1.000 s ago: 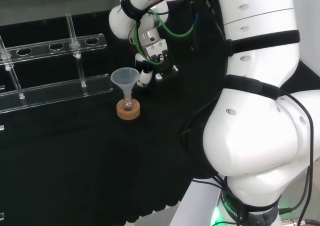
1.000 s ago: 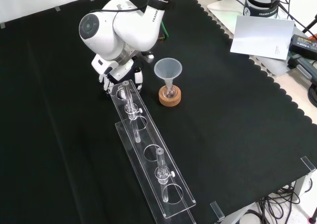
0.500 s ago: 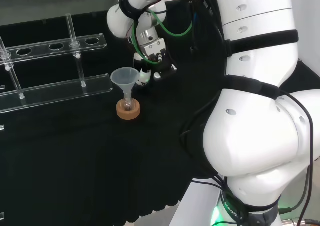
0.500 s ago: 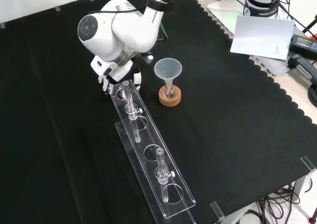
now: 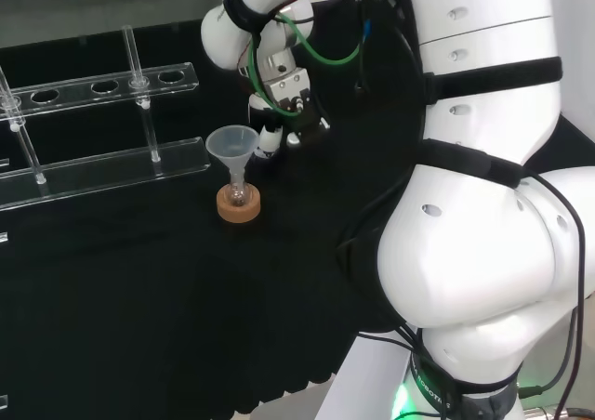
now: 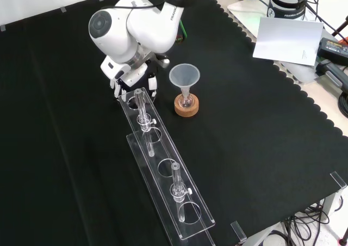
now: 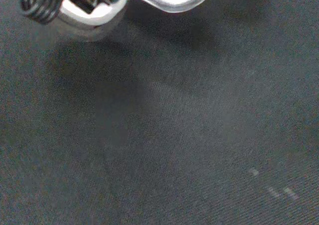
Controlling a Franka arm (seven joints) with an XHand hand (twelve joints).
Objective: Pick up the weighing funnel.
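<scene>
Black-and-white hand [image 5: 282,97] hangs low over the cloth [image 5: 139,290], just beside the funnel [image 5: 232,145]; released or grasping, cannot tell.

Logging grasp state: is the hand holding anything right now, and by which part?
Cannot tell. The hand sits low over the cloth beside the funnel, and the arm hides its grasp.

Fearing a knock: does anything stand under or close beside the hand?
Under the hand, the wrist view shows bare black cloth. In the front view the end of the clear plastic rack lies just before it, the clear cone-shaped funnel to its right.
</scene>
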